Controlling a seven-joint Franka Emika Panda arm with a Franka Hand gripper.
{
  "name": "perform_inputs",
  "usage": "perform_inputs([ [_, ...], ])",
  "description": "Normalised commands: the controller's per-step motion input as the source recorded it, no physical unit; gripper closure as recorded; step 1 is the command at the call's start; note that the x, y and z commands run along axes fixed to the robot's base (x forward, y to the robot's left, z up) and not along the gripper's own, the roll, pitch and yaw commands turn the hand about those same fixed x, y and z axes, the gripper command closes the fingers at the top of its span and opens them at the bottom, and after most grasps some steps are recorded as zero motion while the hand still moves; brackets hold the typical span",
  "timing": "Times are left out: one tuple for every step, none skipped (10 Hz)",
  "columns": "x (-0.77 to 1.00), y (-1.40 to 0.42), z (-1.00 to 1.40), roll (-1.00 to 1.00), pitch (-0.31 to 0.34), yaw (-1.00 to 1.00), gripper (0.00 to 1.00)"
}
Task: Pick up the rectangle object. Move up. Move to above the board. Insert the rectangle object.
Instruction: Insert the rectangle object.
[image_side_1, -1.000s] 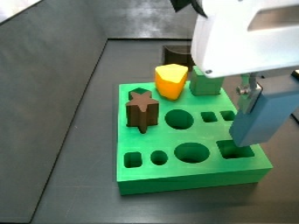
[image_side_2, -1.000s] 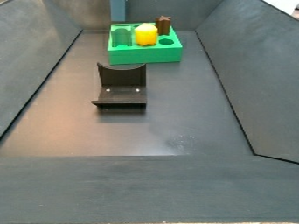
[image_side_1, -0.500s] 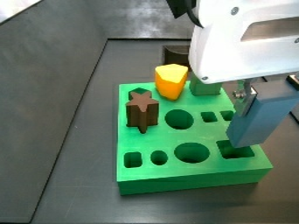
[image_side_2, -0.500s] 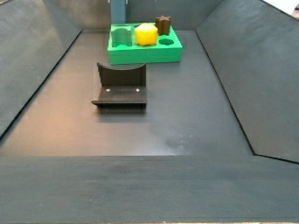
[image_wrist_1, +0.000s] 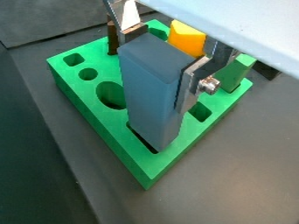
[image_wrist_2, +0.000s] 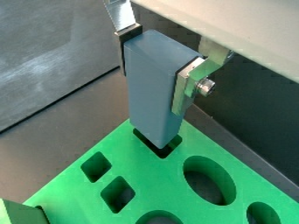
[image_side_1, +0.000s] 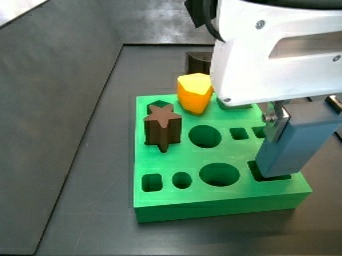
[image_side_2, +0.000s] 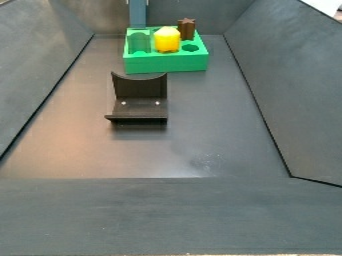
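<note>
My gripper (image_side_1: 297, 112) is shut on the rectangle object (image_side_1: 287, 148), a tall light-blue block held upright. Its lower end hangs just above a rectangular hole at a corner of the green board (image_side_1: 201, 198). Both wrist views show the block (image_wrist_1: 156, 92) (image_wrist_2: 155, 96) between the silver fingers (image_wrist_1: 194, 77) (image_wrist_2: 191, 81), its base just above the board (image_wrist_1: 158, 171) (image_wrist_2: 146, 188). In a side view the board (image_side_2: 167, 62) lies at the far end of the floor, with the block (image_side_2: 135, 12) upright at its back corner.
A brown star piece (image_side_1: 162, 125) and a yellow piece (image_side_1: 195, 92) stand in the board, with open round and square holes between them. A green cube (image_wrist_1: 239, 70) sits beside the yellow piece (image_wrist_1: 187, 37). The fixture (image_side_2: 138, 97) stands on the dark floor, and sloped walls ring it.
My gripper has moved down with the block. The block's lower end is closer to the corner hole than one second ago.
</note>
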Motion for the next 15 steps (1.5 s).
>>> perform_inputs([
  [0.0, 0.0, -0.13, 0.12, 0.01, 0.0, 1.0],
  [0.0, 0.0, -0.17, 0.14, 0.004, 0.0, 1.0],
  [0.02, 0.0, -0.17, 0.14, 0.0, 0.0, 1.0],
  [0.03, -0.04, -0.18, 0.13, 0.0, 0.0, 1.0],
  [0.08, -0.12, -0.15, 0.11, 0.0, 0.0, 1.0],
  [0.1, -0.2, -0.15, 0.11, 0.0, 0.0, 1.0],
  [0.03, -0.23, -0.14, 0.13, 0.0, -0.01, 1.0],
  [0.0, -0.22, -0.15, 0.13, 0.021, -0.09, 1.0],
  [0.0, -0.17, -0.15, 0.14, 0.083, -0.09, 1.0],
  [0.23, -0.02, -0.12, 0.11, 0.256, -0.2, 1.0],
  [0.34, 0.0, -0.17, 0.09, 0.331, -0.16, 1.0],
  [0.55, 0.1, -0.22, 0.03, 0.467, -0.01, 1.0],
  [0.66, 0.14, -0.27, 0.0, 0.476, 0.0, 1.0],
  [0.67, 0.15, -0.29, 0.0, 0.476, 0.0, 1.0],
  [0.68, 0.19, -0.31, 0.0, 0.46, 0.01, 1.0],
])
